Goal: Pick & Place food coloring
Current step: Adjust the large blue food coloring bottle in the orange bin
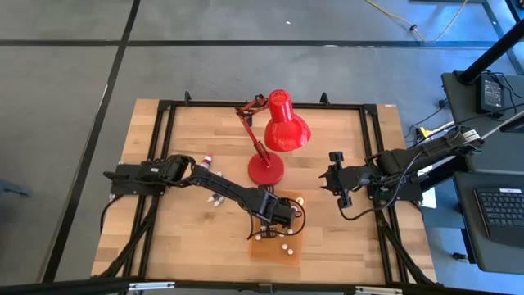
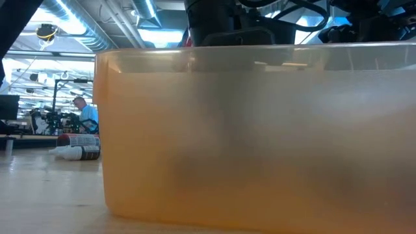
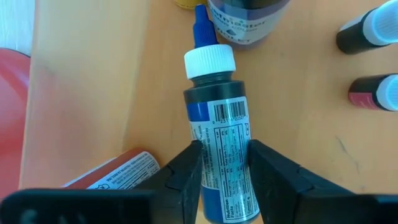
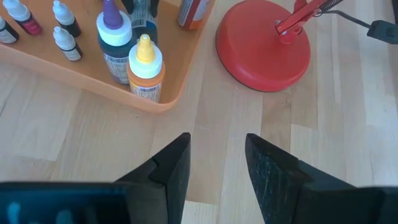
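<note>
- The table (image 1: 188, 238) carries a red lamp (image 1: 274, 135) and, at its near edge, an orange tray (image 1: 260, 250).
- The left gripper (image 3: 224, 155) is down in the tray, its two fingers either side of a blue bottle (image 3: 217, 124) lying flat; they pinch its labelled body.
- That bottle looks light, stiff plastic with a glossy, likely slippery label; the mid-body is the best place to hold it, not the white cap.
- More small bottles (image 4: 65, 37) stand in the tray, a few lie outside.
- The right gripper (image 4: 217, 162) waits beside the lamp, fingers spread, empty.
</note>
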